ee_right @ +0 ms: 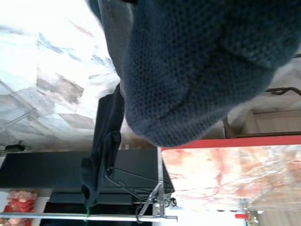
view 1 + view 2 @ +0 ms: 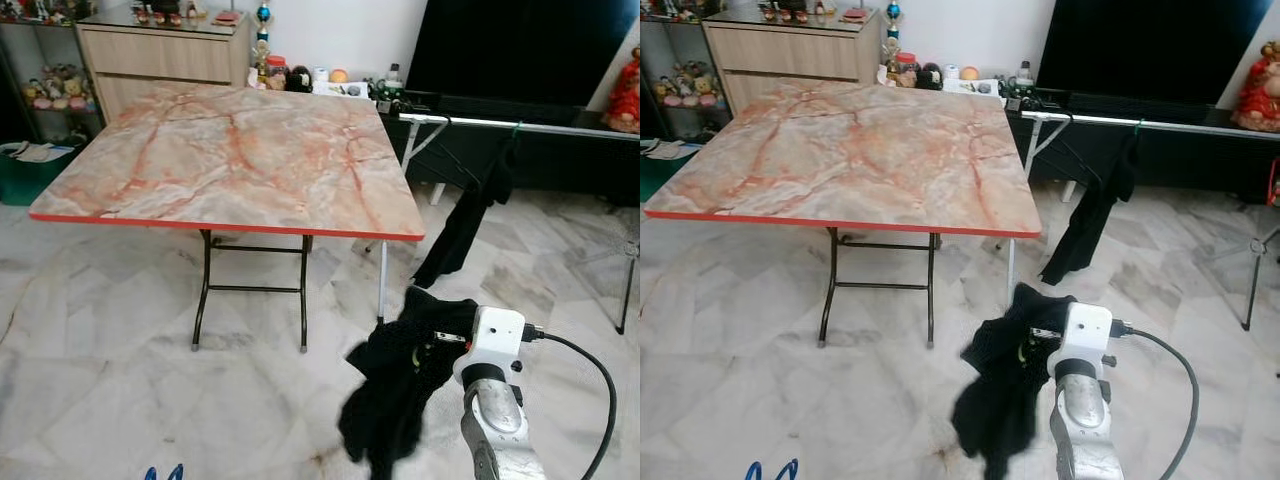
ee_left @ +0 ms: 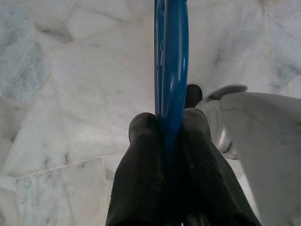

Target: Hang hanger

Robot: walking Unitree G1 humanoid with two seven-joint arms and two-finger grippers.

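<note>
The left gripper (image 3: 164, 127) is clamped tight on a blue hanger (image 3: 170, 56), held low over the marble floor (image 2: 90, 390). The right gripper (image 2: 425, 345) is buried in a black garment (image 2: 395, 395) over the floor; its finger spacing I cannot tell. Another dark garment (image 2: 465, 220) hangs from the rail (image 2: 520, 126) beyond.

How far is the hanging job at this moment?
Done: one dark garment already hangs on the rail. In hand: the right tool carries a black garment; the left tool is shut on a blue hanger. Left: hanging it on the rail.
</note>
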